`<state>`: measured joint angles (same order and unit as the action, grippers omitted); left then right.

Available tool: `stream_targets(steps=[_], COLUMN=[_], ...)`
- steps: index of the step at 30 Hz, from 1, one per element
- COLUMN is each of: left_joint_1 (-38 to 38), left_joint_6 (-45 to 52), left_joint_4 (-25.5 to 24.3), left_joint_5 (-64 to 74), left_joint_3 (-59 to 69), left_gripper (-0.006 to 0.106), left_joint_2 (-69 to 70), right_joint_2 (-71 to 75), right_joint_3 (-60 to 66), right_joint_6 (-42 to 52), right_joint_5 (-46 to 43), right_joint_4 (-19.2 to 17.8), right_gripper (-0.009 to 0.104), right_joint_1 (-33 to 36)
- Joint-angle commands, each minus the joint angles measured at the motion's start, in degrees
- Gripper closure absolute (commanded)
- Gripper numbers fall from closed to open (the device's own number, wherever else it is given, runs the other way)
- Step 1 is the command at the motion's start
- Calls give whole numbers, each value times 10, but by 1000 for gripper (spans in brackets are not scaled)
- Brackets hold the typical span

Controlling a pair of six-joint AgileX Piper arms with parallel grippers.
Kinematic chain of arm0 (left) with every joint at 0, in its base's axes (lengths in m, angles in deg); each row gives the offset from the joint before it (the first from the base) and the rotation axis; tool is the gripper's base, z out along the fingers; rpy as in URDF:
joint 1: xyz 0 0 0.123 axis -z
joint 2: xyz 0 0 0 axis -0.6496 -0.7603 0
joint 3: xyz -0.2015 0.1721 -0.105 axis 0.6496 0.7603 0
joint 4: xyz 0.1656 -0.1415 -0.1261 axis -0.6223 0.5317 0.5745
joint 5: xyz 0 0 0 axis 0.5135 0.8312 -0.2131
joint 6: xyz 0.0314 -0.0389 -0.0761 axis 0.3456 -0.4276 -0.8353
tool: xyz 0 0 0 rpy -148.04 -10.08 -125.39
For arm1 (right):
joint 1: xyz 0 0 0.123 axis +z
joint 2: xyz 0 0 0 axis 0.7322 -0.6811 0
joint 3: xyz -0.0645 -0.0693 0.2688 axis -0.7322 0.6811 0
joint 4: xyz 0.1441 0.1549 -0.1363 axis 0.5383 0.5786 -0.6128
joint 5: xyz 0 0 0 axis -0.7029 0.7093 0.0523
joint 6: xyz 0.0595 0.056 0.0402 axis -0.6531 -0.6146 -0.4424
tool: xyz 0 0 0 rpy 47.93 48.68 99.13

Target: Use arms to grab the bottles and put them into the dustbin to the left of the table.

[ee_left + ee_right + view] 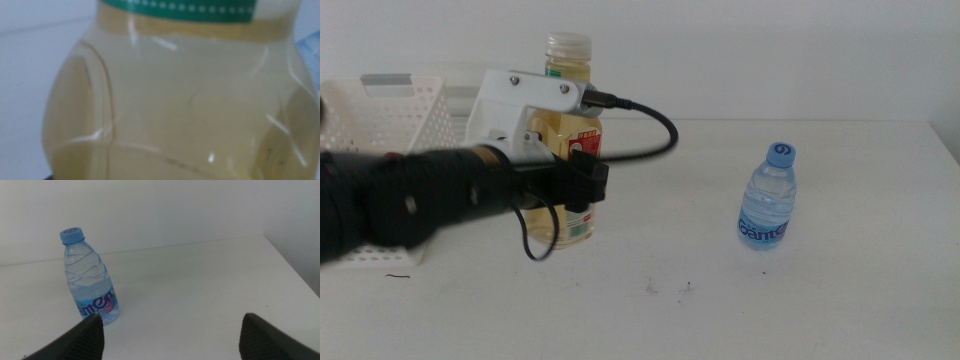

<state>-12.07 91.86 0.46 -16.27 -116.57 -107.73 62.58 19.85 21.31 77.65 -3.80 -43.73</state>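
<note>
Your left pincer [582,180] sits at the yellow juice bottle [571,140], reaching in from the left side of the middle view at about the bottle's mid-height. Its dark jaws are against the bottle's front, but you cannot tell from any view whether they are closed on it. The left wrist camera is pressed so close that the bottle's pale yellow body [180,115] fills most of the picture, with the green edge of its label at the top, and no jaw shows there. The bottle is upright, with the white surface [720,300] beneath it, its cap rising above the arm's white housing. A black cable loops from that housing past the bottle's right side.

Behind the left arm, at the far left of the surface, you have the white perforated dustbin [395,105], partly hidden by the black sleeve.

Your right pincer [172,330] is out of the middle view. In its own wrist view the two jaws stand wide apart with nothing between them, hovering over the surface. The clear water bottle [90,277] with the blue cap stands upright ahead of it, near one jaw tip. In the middle view that water bottle [767,198] is well apart from the juice bottle, toward the right.
</note>
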Motion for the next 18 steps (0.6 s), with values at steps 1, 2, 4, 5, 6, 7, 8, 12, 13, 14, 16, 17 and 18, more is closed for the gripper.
stream_targets(steps=[1,2,4,5,6,7,8,12,13,14,16,17,18], left_joint_1=[-25,-40,-74,-97,-120,-137,-158,-229,-245,-257,-286,-298,-313], left_joint_6=[59,59,59,59,59,59,59,59,54,54,54,54,54], left_joint_4=[55,53,57,59,59,59,59,45,33,22,4,-5,-8], left_joint_5=[32,66,147,202,256,309,355,475,496,512,545,559,573], left_joint_3=[-43,-62,-111,-141,-175,-202,-236,-348,-374,-400,-449,-466,-486], left_gripper=[96,96,96,96,96,96,96,96,96,96,96,96,96], left_joint_2=[10,10,8,3,-4,-11,-22,-65,-75,-86,-108,-117,-128], right_joint_2=[2,2,2,2,2,2,2,2,2,2,2,2,2], right_joint_3=[2,2,2,2,2,2,2,2,2,2,2,2,2], right_joint_6=[4,4,4,4,4,4,4,4,4,4,4,4,4], right_joint_5=[-2,-2,-2,-2,-2,-2,-2,-2,-2,-2,-2,-2,-2], right_joint_4=[-8,-8,-8,-8,-8,-8,-8,-8,-8,-8,-8,-8,-8], right_gripper=[8,8,8,8,8,8,8,8,8,8,8,8,8], right_joint_1=[-4,-4,-4,-4,-4,-4,-4,-4,-4,-4,-4,-4,-4])
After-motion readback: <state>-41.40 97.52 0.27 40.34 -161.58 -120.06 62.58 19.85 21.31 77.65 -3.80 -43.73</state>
